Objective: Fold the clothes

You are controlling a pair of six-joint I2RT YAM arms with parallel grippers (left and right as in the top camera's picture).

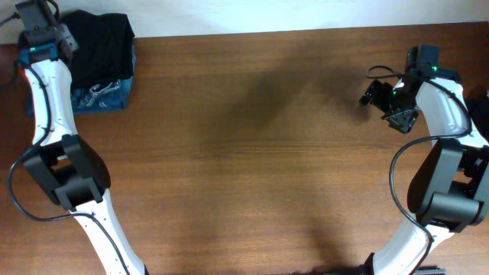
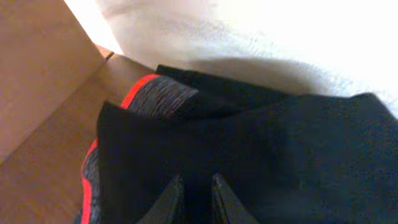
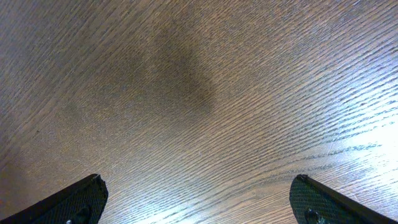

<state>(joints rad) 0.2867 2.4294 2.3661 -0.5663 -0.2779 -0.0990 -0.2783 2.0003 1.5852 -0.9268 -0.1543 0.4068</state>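
The clothes [image 1: 99,46] lie in a stack at the table's far left corner, black on top with a blue patterned piece [image 1: 103,95] underneath. In the left wrist view a black garment [image 2: 280,155] overlaps a grey waistband edged red-orange [image 2: 155,99]. My left gripper [image 2: 198,186] is raised above the table at the black cloth, its fingers drawn close with fabric in the narrow gap. In the overhead view that gripper [image 1: 42,30] sits at the stack's left edge. My right gripper [image 3: 199,199] hangs wide open over bare wood, far from the clothes, at the table's right [image 1: 386,107].
The brown wooden table [image 1: 252,153] stretches between the two arms. A white wall [image 2: 249,37] runs right behind the stack. The right arm's base [image 1: 355,272] stands at the near edge.
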